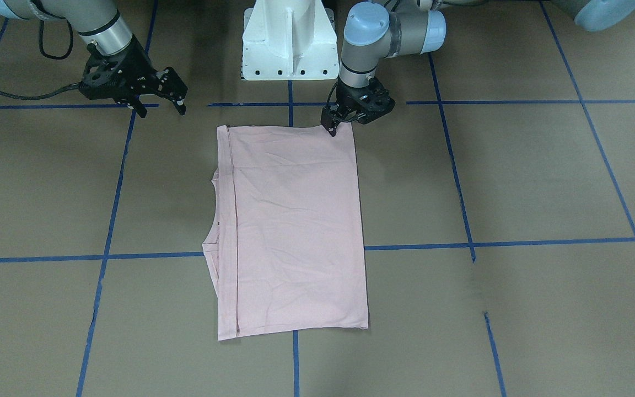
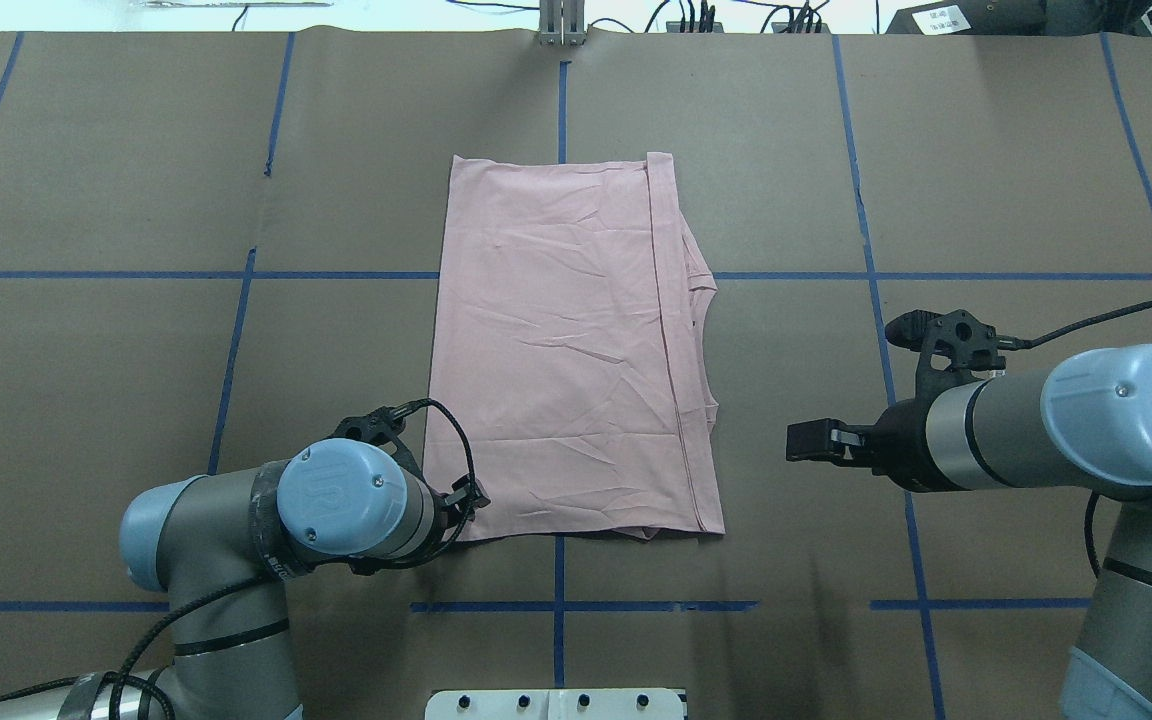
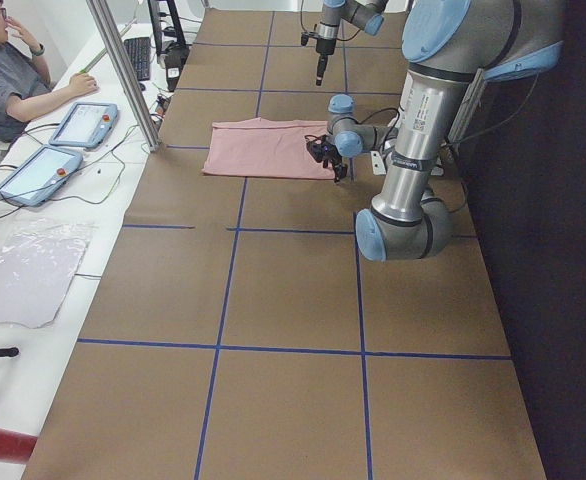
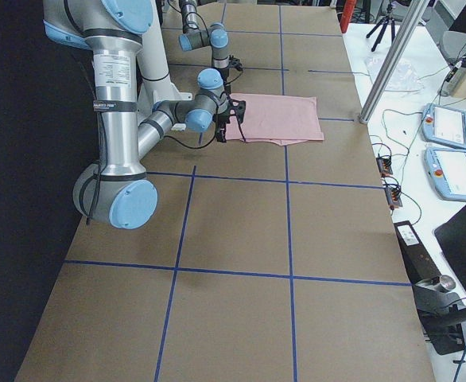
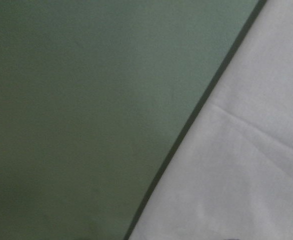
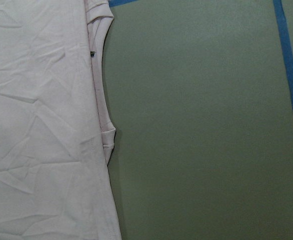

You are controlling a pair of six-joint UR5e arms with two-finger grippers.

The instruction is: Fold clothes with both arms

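Observation:
The pale pink T-shirt (image 1: 295, 220) lies flat on the table, folded into a tall rectangle, plain side up. Sleeve edges and a small dark tag (image 6: 92, 53) stick out along its right side (image 2: 696, 300). The cartoon print is hidden. My left gripper (image 1: 333, 130) points down at the shirt's corner nearest the robot's left, touching it; I cannot tell whether it is open or shut. The left wrist view shows only the shirt's edge (image 5: 256, 150) close up. My right gripper (image 1: 162, 109) is open and empty, above the table beside the shirt's right side (image 2: 796, 441).
The white base pedestal (image 1: 287, 44) stands just behind the shirt's near edge. Blue tape lines (image 2: 556, 607) grid the brown table. A metal post (image 3: 123, 70), tablets (image 3: 83, 122) and a seated operator (image 3: 13, 80) are along the far side.

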